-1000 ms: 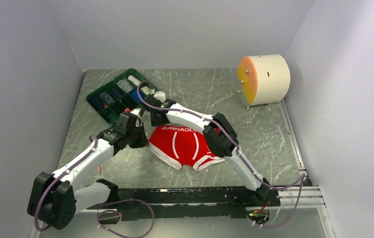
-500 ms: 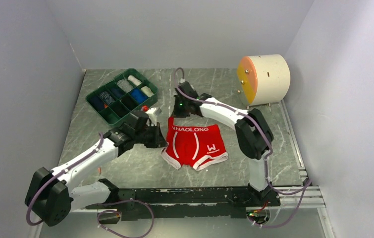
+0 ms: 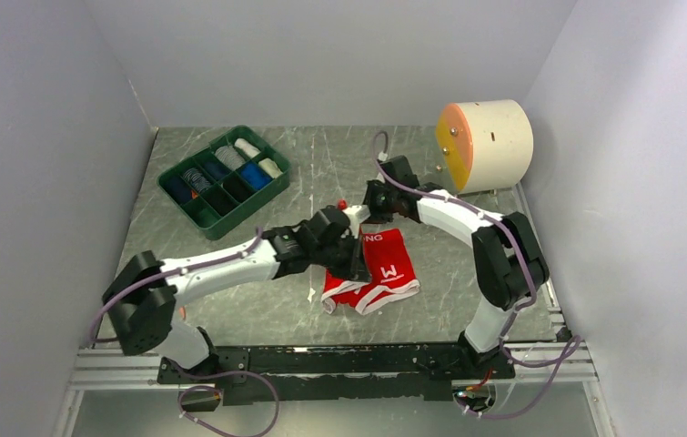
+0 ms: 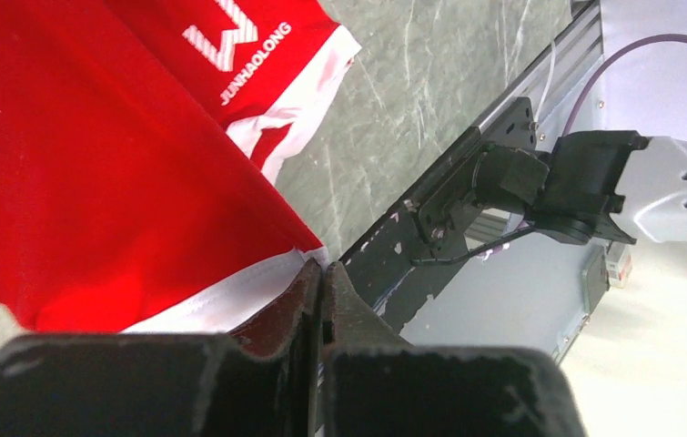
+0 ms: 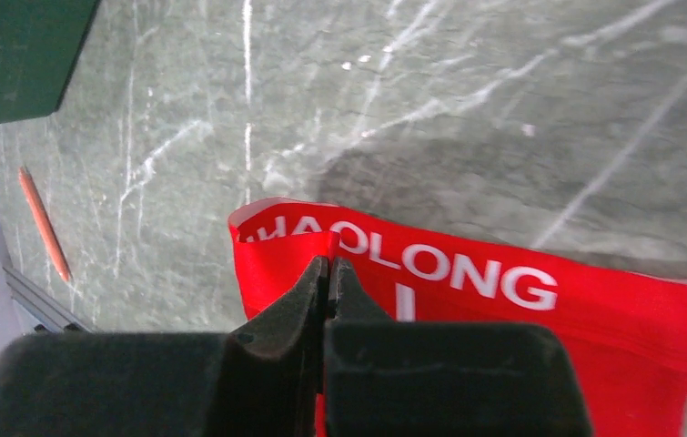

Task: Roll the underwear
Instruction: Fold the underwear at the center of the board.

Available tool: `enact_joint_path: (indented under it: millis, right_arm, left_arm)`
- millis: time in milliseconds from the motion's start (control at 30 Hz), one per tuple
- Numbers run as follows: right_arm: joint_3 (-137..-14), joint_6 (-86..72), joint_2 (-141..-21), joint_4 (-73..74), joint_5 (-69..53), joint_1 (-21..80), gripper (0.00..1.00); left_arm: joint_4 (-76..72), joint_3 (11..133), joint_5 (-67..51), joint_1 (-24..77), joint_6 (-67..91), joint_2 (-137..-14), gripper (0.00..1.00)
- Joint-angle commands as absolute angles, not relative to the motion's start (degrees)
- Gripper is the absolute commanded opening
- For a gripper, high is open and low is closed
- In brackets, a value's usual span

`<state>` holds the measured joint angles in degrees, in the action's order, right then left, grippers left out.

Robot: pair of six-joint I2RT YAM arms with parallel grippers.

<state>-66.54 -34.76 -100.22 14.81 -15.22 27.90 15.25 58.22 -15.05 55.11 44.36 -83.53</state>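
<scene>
The red underwear (image 3: 392, 273) lies on the marble table right of centre, with its left side folded over so it looks narrow. My left gripper (image 3: 355, 264) is shut on a white-edged hem of the red cloth; the left wrist view shows the jaws (image 4: 321, 270) pinching the hem of the underwear (image 4: 94, 164). My right gripper (image 3: 364, 218) is shut on the waistband at the far edge; the right wrist view shows it (image 5: 328, 262) gripping the lettered band (image 5: 503, 300).
A green compartment tray (image 3: 223, 175) with rolled cloths stands at the back left. A cream drum with an orange face (image 3: 485, 146) stands at the back right. A thin orange stick (image 5: 44, 223) lies on the table. A black rail (image 3: 348, 360) runs along the near edge.
Both grippers have moved right with the red cloth, carrying its left side over towards the right. The underwear now looks somewhat narrower.
</scene>
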Motion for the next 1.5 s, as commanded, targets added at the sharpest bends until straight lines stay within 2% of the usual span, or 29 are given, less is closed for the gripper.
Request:
enact_joint_path:
  millis: [0,400,633,800,1267,1467]
  right_arm:
    - [-63.91,-30.30,-96.63,11.22,-16.25,24.00,0.00]
    - [-58.07,-25.40,-96.24,11.92,-17.53,14.62,0.00]
    - [-59.83,-23.09,-99.01,13.79,-17.03,12.85,0.00]
    - [-61.29,-21.79,-101.20,15.50,-15.68,12.42,0.00]
    - [-61.32,-21.82,-102.21,13.12,-15.35,12.32,0.00]
    - [-61.98,-22.04,-102.85,12.07,-16.62,12.39,0.00]
  left_arm:
    - [13.38,64.76,-14.50,59.20,46.61,-88.38,0.05]
    - [12.57,75.56,-14.49,64.58,46.94,-103.60,0.05]
    - [8.75,80.87,-18.61,64.65,49.03,-109.01,0.05]
    - [12.52,86.45,-19.03,64.79,49.50,-112.36,0.05]
    - [16.89,85.99,-12.54,64.63,48.51,-116.17,0.05]
    - [11.03,82.44,-14.35,64.60,49.90,-115.99,0.07]
